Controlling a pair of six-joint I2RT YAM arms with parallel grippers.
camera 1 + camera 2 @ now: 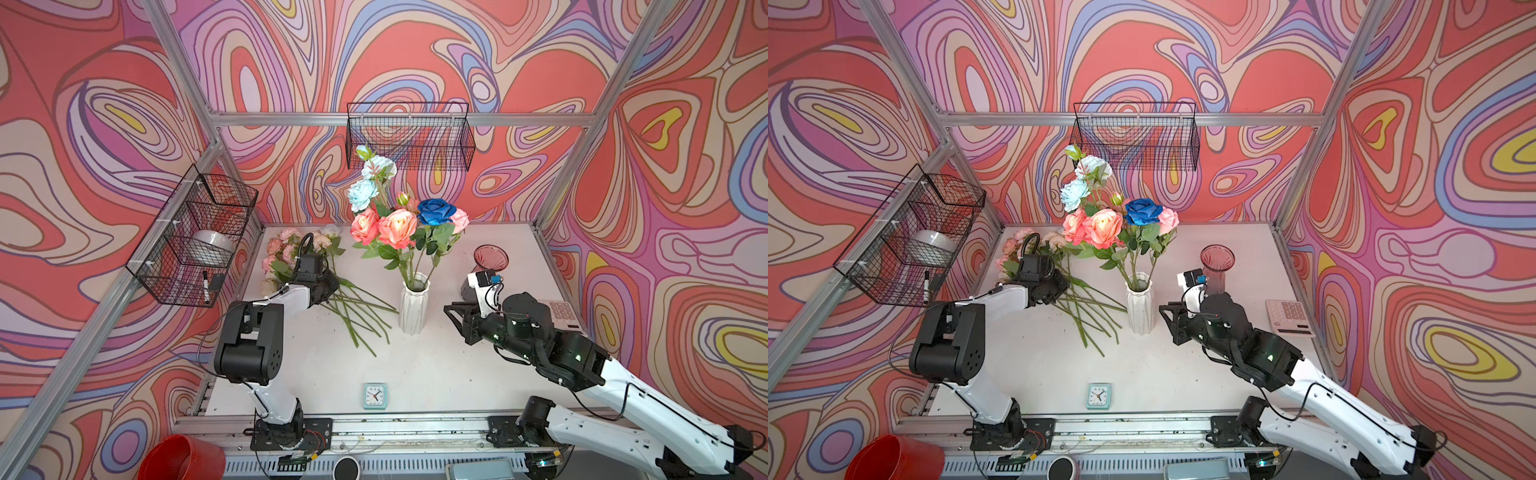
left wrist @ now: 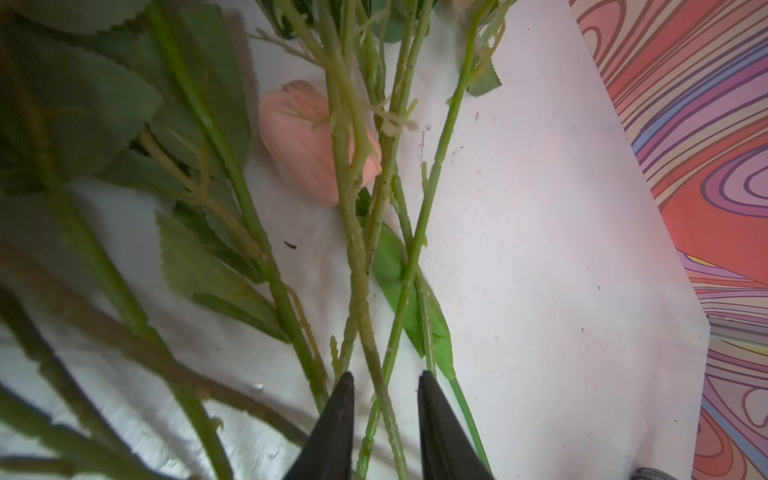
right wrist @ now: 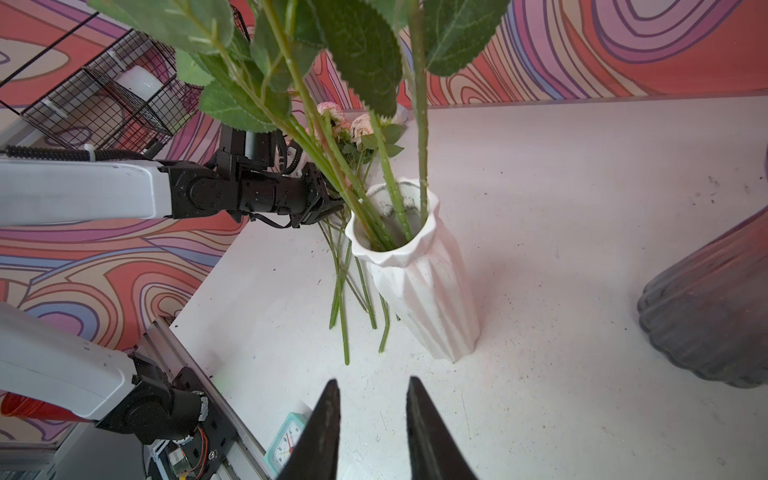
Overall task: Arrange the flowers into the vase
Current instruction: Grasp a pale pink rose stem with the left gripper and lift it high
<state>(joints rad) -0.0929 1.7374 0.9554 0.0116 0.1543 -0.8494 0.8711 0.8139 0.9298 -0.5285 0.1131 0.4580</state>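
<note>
White fluted vase (image 1: 414, 309): bare surface (image 1: 436, 374) in front, toward the clock (image 1: 375, 396); loose flower stems (image 1: 361, 311) crowd its left; dark glass vase (image 1: 490, 255) stands right; bouquet (image 1: 399, 226) overhangs above.

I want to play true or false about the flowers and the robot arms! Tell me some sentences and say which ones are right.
1. The deep blue rose stands in the white vase. True.
2. The purple glass vase has roses in it too. False: it is empty.
3. More flowers lie on the table, left of the white vase in both top views. True.
4. The right gripper holds a rose. False: its jaws are apart with nothing between them.
5. The clock stands behind the white vase. False: it stands in front of it, near the table's front edge.
6. Green stems run between the fingertips of the left gripper. True.
</note>
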